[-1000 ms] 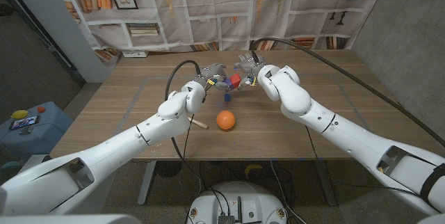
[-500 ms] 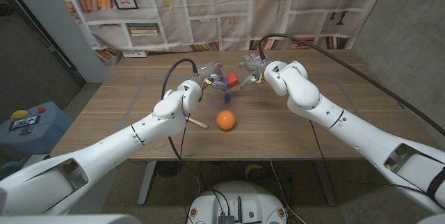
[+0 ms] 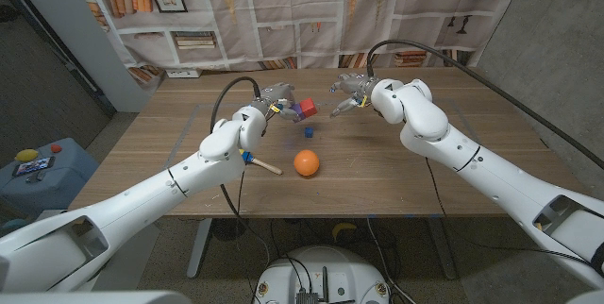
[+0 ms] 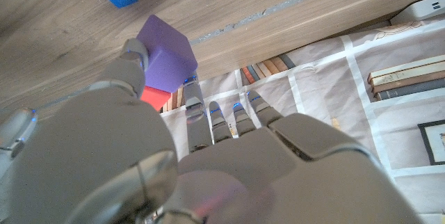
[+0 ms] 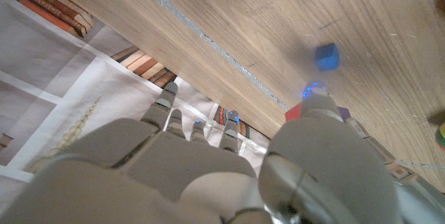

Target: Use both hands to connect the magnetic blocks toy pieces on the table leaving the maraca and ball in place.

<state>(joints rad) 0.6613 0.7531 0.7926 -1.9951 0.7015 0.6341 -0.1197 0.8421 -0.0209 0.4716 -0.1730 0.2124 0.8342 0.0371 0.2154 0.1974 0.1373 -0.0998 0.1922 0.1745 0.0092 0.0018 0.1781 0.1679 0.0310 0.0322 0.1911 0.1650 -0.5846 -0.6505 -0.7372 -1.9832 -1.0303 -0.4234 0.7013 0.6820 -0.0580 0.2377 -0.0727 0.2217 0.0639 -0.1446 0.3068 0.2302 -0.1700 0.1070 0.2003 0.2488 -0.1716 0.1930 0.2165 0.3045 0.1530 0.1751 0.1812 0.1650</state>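
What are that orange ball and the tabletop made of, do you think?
The orange ball looks like smooth matte plastic or rubber: even colour, soft highlight, no seam visible. The table looks like light wood or wood-look laminate, given its visible grain lines; which one I cannot tell.

Dim even light, soft shadows (wrist views blurred close up).
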